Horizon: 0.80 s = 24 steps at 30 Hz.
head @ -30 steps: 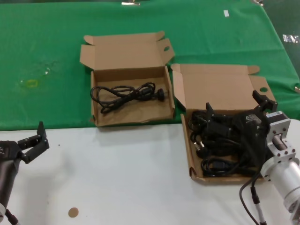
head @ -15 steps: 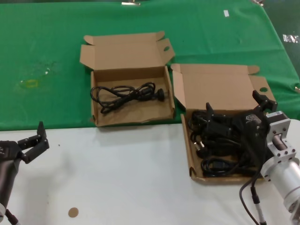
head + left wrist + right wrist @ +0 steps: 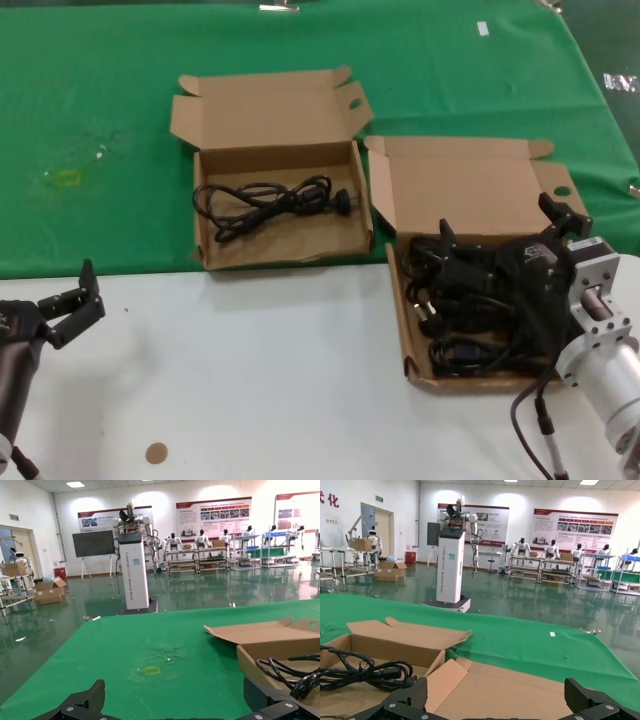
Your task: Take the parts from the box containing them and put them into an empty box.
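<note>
Spread wide, the right gripper's (image 3: 505,232) jaws are hovering over tangled black cables (image 3: 462,310) in the long box (image 3: 470,190), while the left gripper (image 3: 72,300), also open, is idling over the white table (image 3: 270,380).

No visible change across the interval. Right hand (image 3: 505,240) holds the same spot over the cable pile (image 3: 465,305) in the long box (image 3: 470,290), fingers spread as before. Left hand (image 3: 70,300) unmoved over the surface (image 3: 250,380).

A white table (image 3: 260,380) with a green cloth (image 3: 100,120) across its far half — two open cardboard boxes (image 3: 280,205) (image 3: 470,300) rest near the cloth's front edge.
</note>
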### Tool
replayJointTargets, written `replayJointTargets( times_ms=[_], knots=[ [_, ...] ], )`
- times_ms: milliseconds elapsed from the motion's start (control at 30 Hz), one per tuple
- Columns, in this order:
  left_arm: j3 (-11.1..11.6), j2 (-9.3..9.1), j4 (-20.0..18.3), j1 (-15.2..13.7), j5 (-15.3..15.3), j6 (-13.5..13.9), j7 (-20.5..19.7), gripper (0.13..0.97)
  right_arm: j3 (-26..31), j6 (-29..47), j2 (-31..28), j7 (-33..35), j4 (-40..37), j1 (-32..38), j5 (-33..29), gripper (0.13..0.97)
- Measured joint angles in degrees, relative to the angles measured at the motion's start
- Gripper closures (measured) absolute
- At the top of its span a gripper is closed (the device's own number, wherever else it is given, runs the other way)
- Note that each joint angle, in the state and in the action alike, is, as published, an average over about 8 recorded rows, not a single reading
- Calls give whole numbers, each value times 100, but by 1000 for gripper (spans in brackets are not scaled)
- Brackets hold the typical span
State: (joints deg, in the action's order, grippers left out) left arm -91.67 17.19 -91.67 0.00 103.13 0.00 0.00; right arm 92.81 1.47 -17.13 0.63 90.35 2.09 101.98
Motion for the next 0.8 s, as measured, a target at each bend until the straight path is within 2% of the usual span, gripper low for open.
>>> replayJointTargets(
  times_ms=[800],
  knots=[
    [0,0,0,0,0,0,0,132,0,0,0,0,0,0,0,129]
  ],
)
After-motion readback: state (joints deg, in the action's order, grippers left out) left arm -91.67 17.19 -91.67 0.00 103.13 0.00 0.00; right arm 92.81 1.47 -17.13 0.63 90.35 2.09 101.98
